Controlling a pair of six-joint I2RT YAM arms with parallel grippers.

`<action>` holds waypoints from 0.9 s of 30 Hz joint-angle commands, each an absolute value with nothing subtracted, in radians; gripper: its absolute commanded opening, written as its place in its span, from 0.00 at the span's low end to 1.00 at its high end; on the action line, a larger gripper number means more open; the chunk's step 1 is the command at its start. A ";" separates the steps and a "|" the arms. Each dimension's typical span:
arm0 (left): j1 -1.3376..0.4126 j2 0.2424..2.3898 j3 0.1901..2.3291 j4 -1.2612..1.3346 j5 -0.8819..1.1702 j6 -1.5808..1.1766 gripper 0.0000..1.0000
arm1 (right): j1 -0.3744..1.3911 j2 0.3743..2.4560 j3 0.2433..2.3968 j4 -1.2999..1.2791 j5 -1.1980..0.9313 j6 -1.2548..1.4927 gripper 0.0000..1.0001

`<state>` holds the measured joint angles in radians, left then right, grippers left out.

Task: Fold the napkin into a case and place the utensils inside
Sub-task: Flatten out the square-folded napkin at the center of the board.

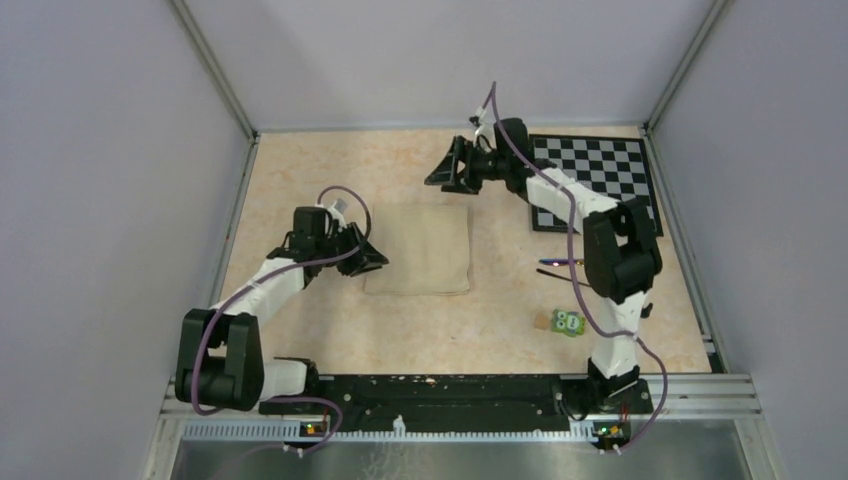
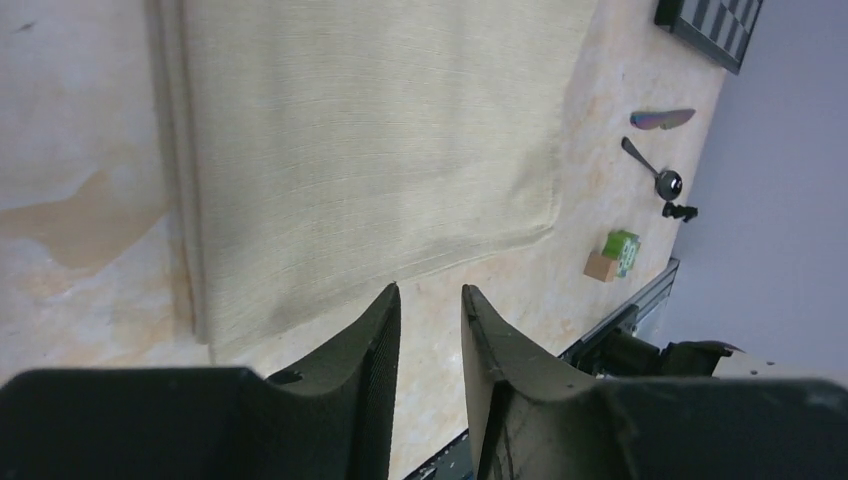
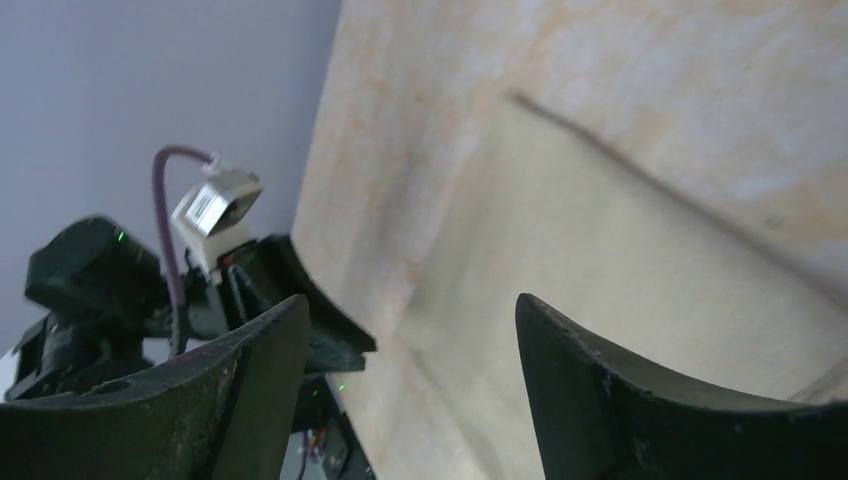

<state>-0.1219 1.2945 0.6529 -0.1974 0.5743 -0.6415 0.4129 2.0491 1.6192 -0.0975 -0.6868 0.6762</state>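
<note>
The napkin [image 1: 420,250] lies flat on the tan table, folded into a near-square with a doubled edge on its left side [image 2: 370,150]. My left gripper [image 1: 376,262] hovers at its near left edge, and its jaws [image 2: 430,290] stand a narrow gap apart with only bare table between them. My right gripper [image 1: 442,176] hangs just beyond the napkin's far edge, open wide and empty [image 3: 410,305], looking down on the cloth [image 3: 620,260]. The utensils [image 2: 655,150], a purple-blue knife [image 1: 556,263] and a dark spoon, lie right of the napkin, half hidden under my right arm. No case is formed.
A black-and-white chessboard [image 1: 600,175] lies at the back right. A small green block with white dots [image 1: 570,322] and a tiny black knob [image 2: 680,210] sit near the utensils. Grey walls enclose the table and a metal rail [image 1: 460,395] runs along the near edge.
</note>
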 commanded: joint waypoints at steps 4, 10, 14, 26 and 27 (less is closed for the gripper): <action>-0.145 1.400 0.731 -0.102 0.559 -0.700 0.27 | 0.485 1.905 1.206 0.341 -0.859 0.827 0.64; -0.138 1.506 0.689 -0.059 0.475 -0.698 0.24 | 0.541 1.881 1.004 0.402 -0.877 0.792 0.50; -0.109 1.560 0.644 -0.030 0.447 -0.694 0.20 | 0.545 1.841 0.827 0.472 -0.848 0.789 0.46; -0.103 1.552 0.741 -0.157 0.396 -0.588 0.21 | 0.512 1.644 0.688 0.393 -0.809 0.719 0.57; -0.103 1.542 0.747 -0.161 0.420 -0.580 0.24 | 0.497 1.636 0.716 0.381 -0.788 0.717 0.59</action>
